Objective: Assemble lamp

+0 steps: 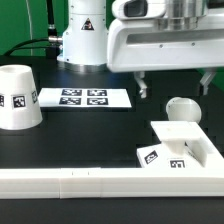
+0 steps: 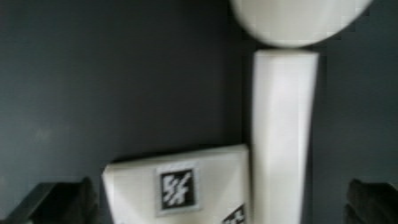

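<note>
The white bulb lies on its side at the exterior view's right, its round top showing just past the end of a rail arm. It also shows in the wrist view. The blocky tagged base lies in the corner of the rail, close to the bulb, and shows in the wrist view. The cup-like shade stands mouth down at the far left. My gripper hangs open and empty above the bulb and base. Its dark fingers frame the base in the wrist view.
The long white rail runs along the front, with a side arm reaching back toward the bulb. The marker board lies flat between the shade and the arm's white base.
</note>
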Robot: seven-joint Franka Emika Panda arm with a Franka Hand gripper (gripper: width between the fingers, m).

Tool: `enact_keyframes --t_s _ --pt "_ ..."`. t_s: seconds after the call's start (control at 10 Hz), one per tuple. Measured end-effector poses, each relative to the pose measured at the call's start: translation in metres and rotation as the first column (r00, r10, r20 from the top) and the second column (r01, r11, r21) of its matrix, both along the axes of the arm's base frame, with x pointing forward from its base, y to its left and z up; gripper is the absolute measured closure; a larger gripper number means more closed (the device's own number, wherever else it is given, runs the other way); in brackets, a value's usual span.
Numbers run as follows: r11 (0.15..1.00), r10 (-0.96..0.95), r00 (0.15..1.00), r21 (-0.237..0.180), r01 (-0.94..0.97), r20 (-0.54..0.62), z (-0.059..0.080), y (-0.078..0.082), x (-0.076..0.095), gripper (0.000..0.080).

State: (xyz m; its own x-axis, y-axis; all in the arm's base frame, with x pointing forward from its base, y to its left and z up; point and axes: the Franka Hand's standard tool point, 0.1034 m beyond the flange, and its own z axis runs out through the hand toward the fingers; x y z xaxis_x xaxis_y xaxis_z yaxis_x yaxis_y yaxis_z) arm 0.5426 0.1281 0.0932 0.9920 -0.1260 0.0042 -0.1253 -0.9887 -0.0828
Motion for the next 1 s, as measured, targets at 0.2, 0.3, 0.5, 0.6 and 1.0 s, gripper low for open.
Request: enact_keyframes --t_s 0.2,0.3,0.5,0.6,1.0 --pt "1.000 0.024 1.000 0.000 -0.024 0.001 0.000 0.007 -0.003 0.0100" --pt "1.000 0.025 1.000 0.000 -0.025 -0.002 0.000 0.007 -0.003 0.0100" --pt "1.000 0.028 0.999 -0.002 -0.028 -0.019 -0.001 0.007 -0.005 0.0100" --pt "1.000 0.024 0.999 -0.003 -0.024 -0.031 -0.002 0.008 -0.007 0.0100" --pt "0.993 0.117 0.963 0.021 -0.115 -0.243 -0.014 0.016 -0.021 0.0100"
